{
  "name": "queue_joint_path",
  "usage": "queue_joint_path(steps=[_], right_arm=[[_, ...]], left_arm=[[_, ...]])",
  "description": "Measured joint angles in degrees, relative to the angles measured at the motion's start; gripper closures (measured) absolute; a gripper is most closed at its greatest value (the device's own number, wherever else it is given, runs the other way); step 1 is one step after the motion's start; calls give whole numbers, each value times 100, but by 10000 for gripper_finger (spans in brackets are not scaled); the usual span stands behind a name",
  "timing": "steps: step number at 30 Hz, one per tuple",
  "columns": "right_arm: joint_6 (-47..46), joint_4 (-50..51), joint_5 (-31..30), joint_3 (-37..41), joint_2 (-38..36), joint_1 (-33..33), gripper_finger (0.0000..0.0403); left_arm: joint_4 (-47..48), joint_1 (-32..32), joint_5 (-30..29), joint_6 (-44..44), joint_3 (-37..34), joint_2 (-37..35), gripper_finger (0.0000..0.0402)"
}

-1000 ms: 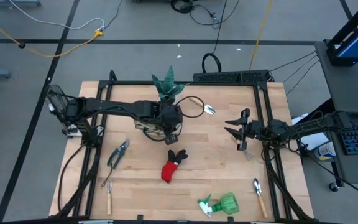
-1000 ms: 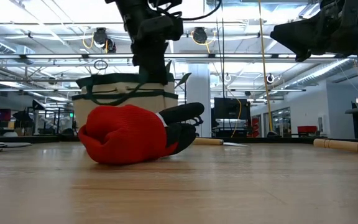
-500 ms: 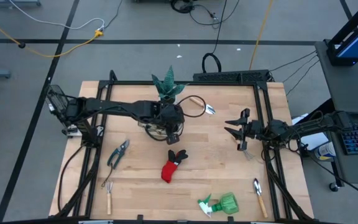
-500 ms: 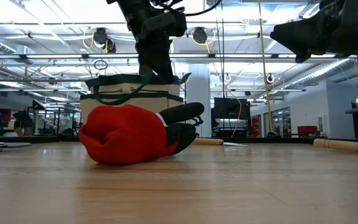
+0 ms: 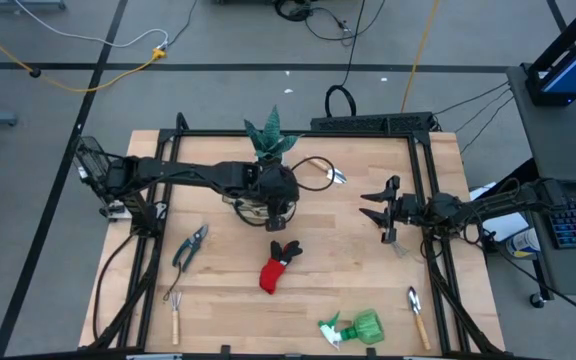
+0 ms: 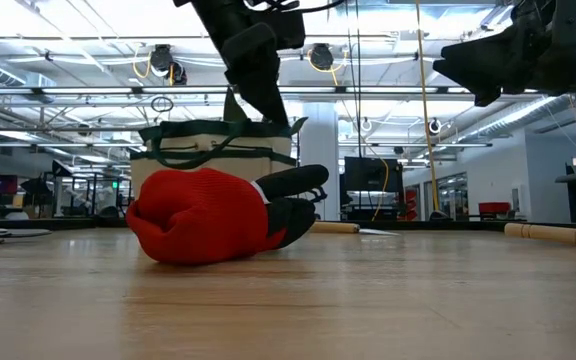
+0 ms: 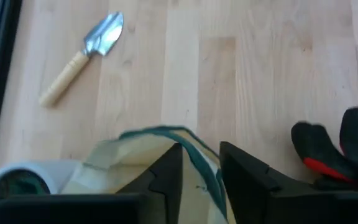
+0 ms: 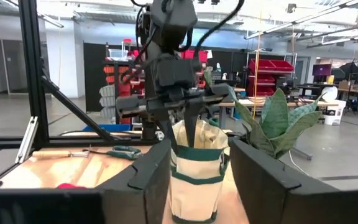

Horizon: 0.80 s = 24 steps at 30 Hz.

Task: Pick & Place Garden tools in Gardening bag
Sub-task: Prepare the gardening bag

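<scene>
The beige gardening bag (image 5: 245,205) with green trim stands near the table's middle, in front of the potted plant (image 5: 271,135). My left gripper (image 5: 279,200) is over its top, partly open. My right gripper (image 5: 380,212) is open and empty, right of the middle, above the table. The red-and-black glove (image 5: 277,266) lies nearer the front. The shears (image 5: 190,246) and the fork (image 5: 175,312) lie at the left. The green spray bottle (image 5: 354,327) and a trowel (image 5: 417,315) lie at the front right. Another trowel (image 7: 82,56) lies beyond the bag. My left gripper holds its two fingers apart at the bag's green-trimmed top, from above, slanting down. The strap hangs loose. The bag stands upright below, its bottom (image 8: 193,214) on the table.
The plant's white pot (image 7: 17,177) stands right beside the bag. A small grey tool (image 5: 394,243) lies under my right gripper. A black cable loops from my left arm over the far trowel (image 5: 313,165). Bare wood shows between the glove and my right gripper.
My left gripper has gone a little toward the table's right and far edges and tipped, opening at the bag's top. The bag has slid a little toward the right with it, staying upright.
</scene>
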State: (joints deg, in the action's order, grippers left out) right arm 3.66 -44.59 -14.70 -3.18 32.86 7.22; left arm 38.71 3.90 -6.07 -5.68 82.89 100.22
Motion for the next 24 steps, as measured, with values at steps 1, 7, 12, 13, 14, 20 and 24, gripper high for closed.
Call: queue_joint_path(steps=[1, 7, 12, 13, 14, 20, 24], right_arm=[[0, 11, 0, 0, 0, 0, 228], [0, 28, 0, 0, 0, 0, 205], [-1, 28, 0, 0, 0, 0, 203], [0, 28, 0, 0, 0, 0, 204], [-2, 28, 2, 0, 0, 0, 206], [-2, 28, 4, 0, 0, 0, 212], [-3, 28, 9, 0, 0, 0, 211]], left_arm=[[-55, 0, 0, -3, 0, 0, 274], [-243, -9, -2, 1, 0, -2, 253], [-242, -13, -2, 108, 0, -4, 252], [-242, -13, -2, 105, 0, -4, 252], [-244, -13, -2, 83, 0, -4, 252], [-244, -22, -2, -3, 0, -32, 252], [-308, -58, -6, -27, 4, -198, 252]])
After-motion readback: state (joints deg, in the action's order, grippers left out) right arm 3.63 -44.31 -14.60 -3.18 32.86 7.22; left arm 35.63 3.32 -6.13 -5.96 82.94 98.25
